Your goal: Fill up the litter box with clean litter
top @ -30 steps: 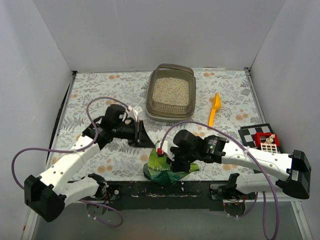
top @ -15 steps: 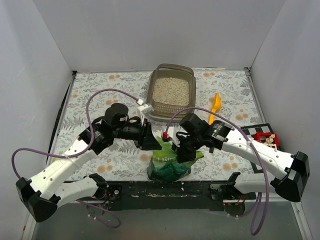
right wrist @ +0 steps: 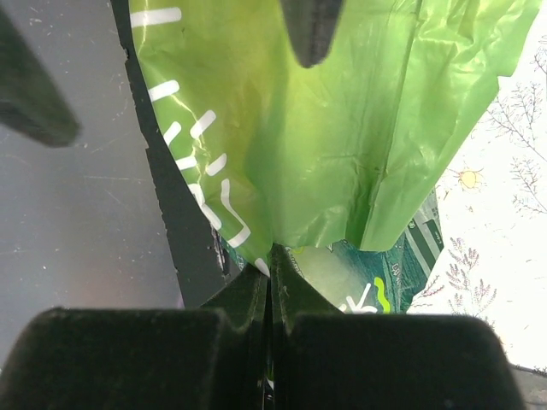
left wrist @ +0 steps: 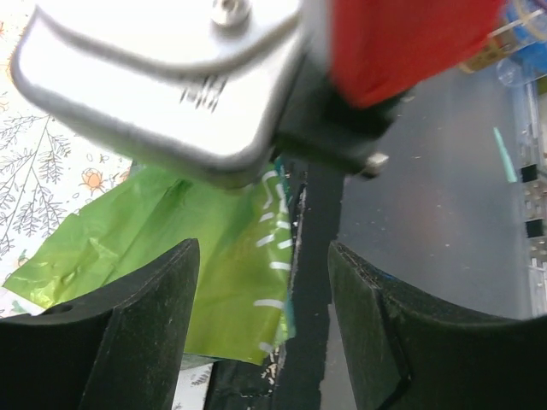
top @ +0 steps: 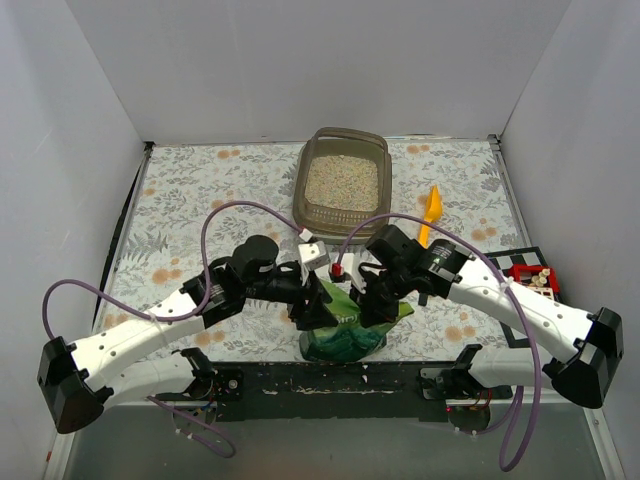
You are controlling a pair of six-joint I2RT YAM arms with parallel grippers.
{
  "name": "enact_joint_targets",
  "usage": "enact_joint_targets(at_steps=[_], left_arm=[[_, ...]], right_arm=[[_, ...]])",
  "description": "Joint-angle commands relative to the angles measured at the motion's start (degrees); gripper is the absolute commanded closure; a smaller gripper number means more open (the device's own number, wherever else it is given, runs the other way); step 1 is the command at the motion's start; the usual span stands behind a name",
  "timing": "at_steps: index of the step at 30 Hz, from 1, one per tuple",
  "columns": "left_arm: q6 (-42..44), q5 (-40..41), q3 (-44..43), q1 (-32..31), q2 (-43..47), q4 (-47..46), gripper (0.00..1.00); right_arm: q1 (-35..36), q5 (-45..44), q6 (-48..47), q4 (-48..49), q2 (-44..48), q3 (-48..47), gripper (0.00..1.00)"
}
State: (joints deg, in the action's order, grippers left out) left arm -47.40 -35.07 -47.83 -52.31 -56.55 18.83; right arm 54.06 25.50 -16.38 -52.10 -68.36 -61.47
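The litter box stands at the back centre with pale beige clean litter inside. A glossy green bag stands at the table's near edge. My right gripper is shut on the bag's top edge; in the right wrist view the jaws are pinched on the green film. My left gripper is open, close beside the bag's left side. In the left wrist view the bag's edge lies between the spread fingers, not touched.
A small yellow scoop lies right of the litter box. A red and white object on a checkered card sits at the right edge. A black strip runs along the table's near edge under the bag.
My left arm has swung right and toward the near edge, bringing its open gripper up against the bag. My right gripper closed on the bag a second ago and holds it nearly still now.
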Motion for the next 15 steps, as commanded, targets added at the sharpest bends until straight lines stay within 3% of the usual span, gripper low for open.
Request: enact_joint_targets(at_steps=[1,9,15], left_arm=[[2.4,2.9,5.2,-1.4,1.9,-11.3,0.37],[2.0,4.2,11.1,-3.9,0.1,-16.1,0.32],[1.7,5.4,15.4,-5.8,-1.9,-18.5,0.36]], right_arm=[[-0.4,1.4,2.0,0.2,2.8,0.5,0.99],[-0.4,1.6,3.1,2.0,3.8,2.2,0.99],[-0.8,2.0,3.4,2.2,4.0,2.2,0.99]])
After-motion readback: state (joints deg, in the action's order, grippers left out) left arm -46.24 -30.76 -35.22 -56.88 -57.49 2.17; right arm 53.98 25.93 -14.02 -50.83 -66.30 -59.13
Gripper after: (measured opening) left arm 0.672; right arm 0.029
